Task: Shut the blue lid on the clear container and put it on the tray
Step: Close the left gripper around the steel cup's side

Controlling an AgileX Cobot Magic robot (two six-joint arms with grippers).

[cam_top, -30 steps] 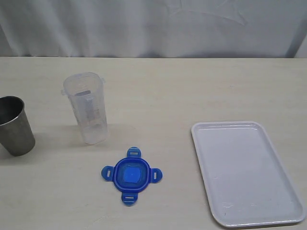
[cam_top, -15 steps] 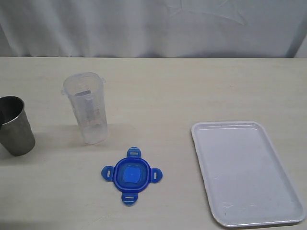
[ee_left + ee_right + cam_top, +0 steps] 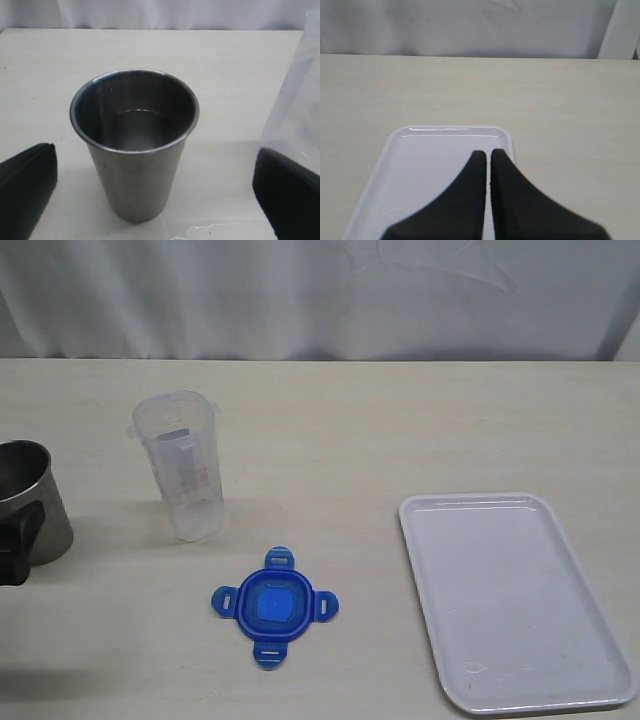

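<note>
Two left gripper [image 3: 156, 192] fingers [image 3: 27, 195] are sitting wide by the steel cup [image 3: 135, 150], right gripper [image 3: 487, 156] fingers pressing together facing the tray [image 3: 420, 165], clear container [image 3: 182, 465] standing upright, mouth up.

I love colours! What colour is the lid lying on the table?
Blue all over. The lid shows best in the exterior view.

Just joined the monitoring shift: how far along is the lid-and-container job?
Nothing is done: the blue lid lies on the table, apart from the open clear container, and neither is on the tray. In hand, nothing: the left gripper is open, facing the steel cup; the right gripper is shut, facing the tray. Left: lid on, container onto the tray.
</note>
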